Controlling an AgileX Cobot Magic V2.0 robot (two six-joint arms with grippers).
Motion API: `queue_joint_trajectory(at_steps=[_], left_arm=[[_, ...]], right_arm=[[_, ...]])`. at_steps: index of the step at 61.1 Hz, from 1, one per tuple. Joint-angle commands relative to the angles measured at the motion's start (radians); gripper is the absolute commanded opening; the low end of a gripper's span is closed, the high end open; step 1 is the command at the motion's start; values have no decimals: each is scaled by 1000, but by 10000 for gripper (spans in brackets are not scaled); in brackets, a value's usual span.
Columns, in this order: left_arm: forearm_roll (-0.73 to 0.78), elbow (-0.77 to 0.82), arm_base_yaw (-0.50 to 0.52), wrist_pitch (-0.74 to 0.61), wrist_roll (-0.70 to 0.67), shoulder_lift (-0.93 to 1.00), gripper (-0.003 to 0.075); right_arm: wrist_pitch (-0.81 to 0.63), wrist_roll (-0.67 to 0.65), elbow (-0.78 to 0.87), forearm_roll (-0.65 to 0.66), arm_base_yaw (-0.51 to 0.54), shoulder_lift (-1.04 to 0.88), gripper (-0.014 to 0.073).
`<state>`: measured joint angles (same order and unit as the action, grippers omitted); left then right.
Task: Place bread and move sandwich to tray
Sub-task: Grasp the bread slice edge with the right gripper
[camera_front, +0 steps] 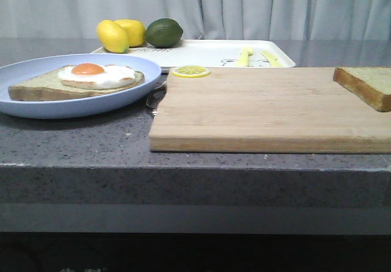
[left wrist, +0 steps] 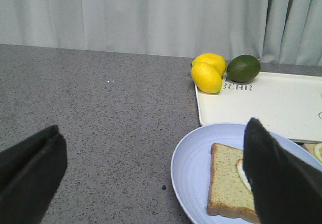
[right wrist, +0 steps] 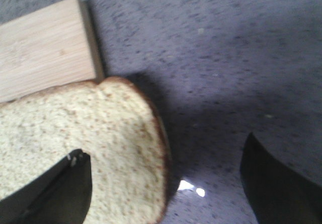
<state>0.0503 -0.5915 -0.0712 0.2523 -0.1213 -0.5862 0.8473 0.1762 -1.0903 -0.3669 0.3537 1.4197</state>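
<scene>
The plain thick bread slice with brown crust and pale greenish crumb (camera_front: 368, 84) sits at the far right end of the pale wooden cutting board (camera_front: 263, 110), overhanging its edge onto the speckled grey counter (camera_front: 91, 143); judged, that overhang gives you a side to get a finger under. The sandwich base, a brown-crusted slice topped with a white fried egg and orange yolk (camera_front: 91, 76), lies on the round pale blue plate (camera_front: 36, 104) at the left, plate rim just beside the board; the top slice is not yet on it. The flat white rectangular tray (camera_front: 208, 52) waits behind the board, well apart from the bread; two yellow lemons (camera_front: 120, 35) and a dark green lime (camera_front: 164, 32) crowd its left rear corner, a lemon slice (camera_front: 190, 71) lies at its front rim.

Your right gripper (right wrist: 166, 183) hovers over the bread's overhanging edge, jaws spread wide, one finger above the crumb, the other above bare counter; holding nothing. Your left gripper (left wrist: 151, 168) is high beside the plate, jaws also wide apart and empty, one finger over the egg slice; neither arm shows in the front view.
</scene>
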Motion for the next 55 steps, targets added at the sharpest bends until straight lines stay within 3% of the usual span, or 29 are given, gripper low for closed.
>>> queue_joint_trajectory(at_steps=[1, 21, 24, 35, 39, 55], left_arm=[[1, -39, 0, -78, -3, -7, 691], [1, -39, 0, -78, -3, -7, 691], [1, -39, 0, -78, -3, -7, 691], [1, -39, 0, -78, -3, -7, 691], [1, -39, 0, -78, -3, -7, 691], [1, -39, 0, -78, -3, -7, 691]], right_arm=[[2, 81, -45, -79, 5, 16, 611], [67, 166, -59, -208, 5, 118, 587], [68, 166, -59, -209, 5, 118, 522], [82, 165, -63, -220, 5, 105, 41], [82, 165, -63, -226, 5, 91, -76], [86, 165, -63, -283, 7, -22, -59]])
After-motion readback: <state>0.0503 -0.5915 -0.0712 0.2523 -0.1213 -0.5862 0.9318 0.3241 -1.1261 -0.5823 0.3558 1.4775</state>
